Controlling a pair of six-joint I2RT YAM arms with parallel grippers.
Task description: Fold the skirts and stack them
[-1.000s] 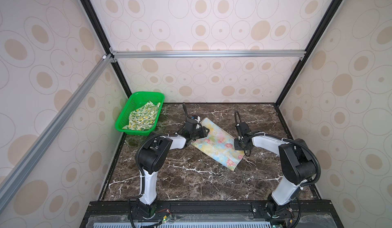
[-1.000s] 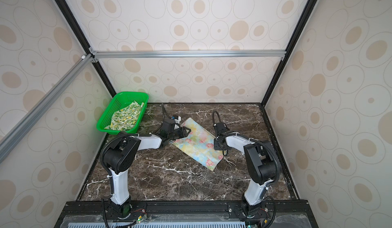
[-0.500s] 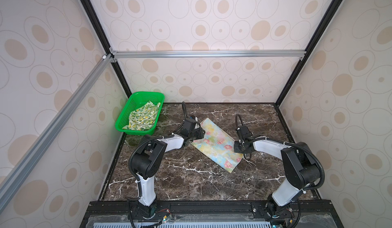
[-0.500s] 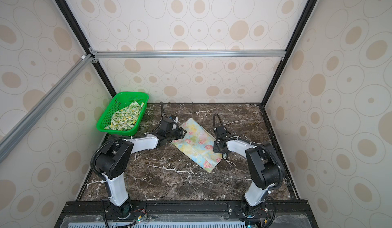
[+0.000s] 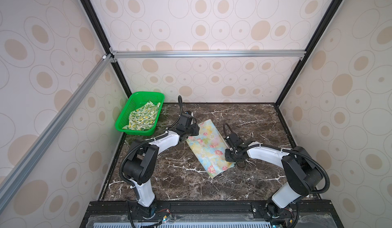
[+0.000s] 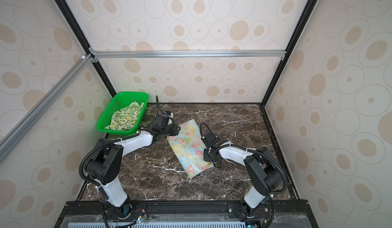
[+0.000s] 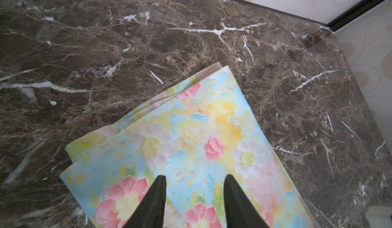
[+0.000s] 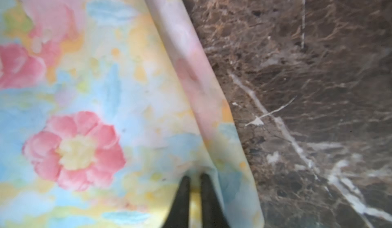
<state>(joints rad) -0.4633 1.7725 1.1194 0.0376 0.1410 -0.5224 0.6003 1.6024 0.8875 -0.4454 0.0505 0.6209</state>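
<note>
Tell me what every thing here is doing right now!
floral skirt, folded into a long strip, lying flat on the table.
green basket, upright at the table's far left corner.
lemon skirt, crumpled and unfolded, inside the green basket.
left end effector, open, over one end of the floral skirt.
right end effector, jaws nearly together with the floral skirt's edge between them; whether it grips is unclear.

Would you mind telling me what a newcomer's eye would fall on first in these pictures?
The pastel floral skirt, folded into a long strip, lies diagonally on the dark marble table, the left gripper over its far end and the right gripper at its right edge. Next comes the bright green basket in the far left corner, holding the lemon-print skirt.
</note>
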